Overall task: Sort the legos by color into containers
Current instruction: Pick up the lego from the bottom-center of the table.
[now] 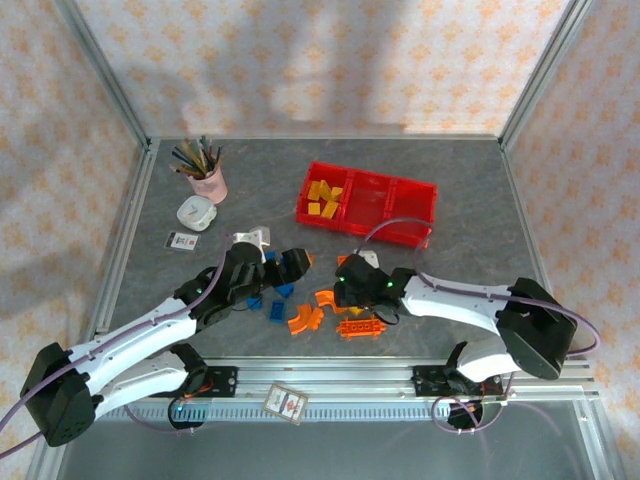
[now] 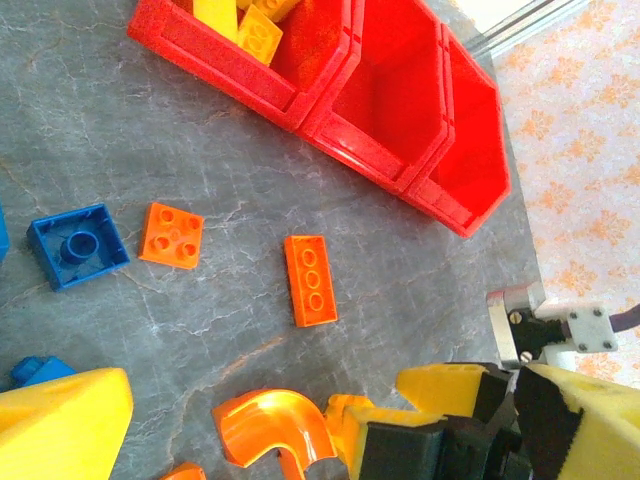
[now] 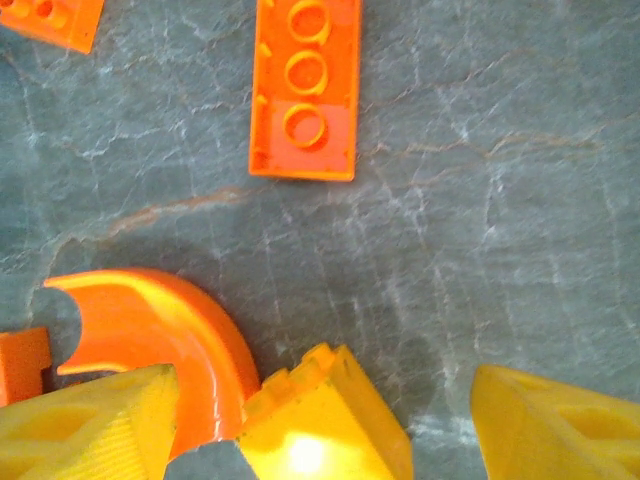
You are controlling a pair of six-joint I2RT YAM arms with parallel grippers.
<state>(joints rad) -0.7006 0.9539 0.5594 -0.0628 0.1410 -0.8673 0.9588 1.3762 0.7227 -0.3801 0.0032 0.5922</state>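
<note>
Your right hand (image 1: pixel 340 295), spread apart, hangs at the yellow block by the orange arch (image 3: pixel 150 320): light, stiff, slick plastic (curves slip), so pinch its flat sides.

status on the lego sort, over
Left gripper and right gripper jaws open over loose orange, blue and yellow legos. Other yellow ones in red tray's left bin. Nothing blocking.
</note>
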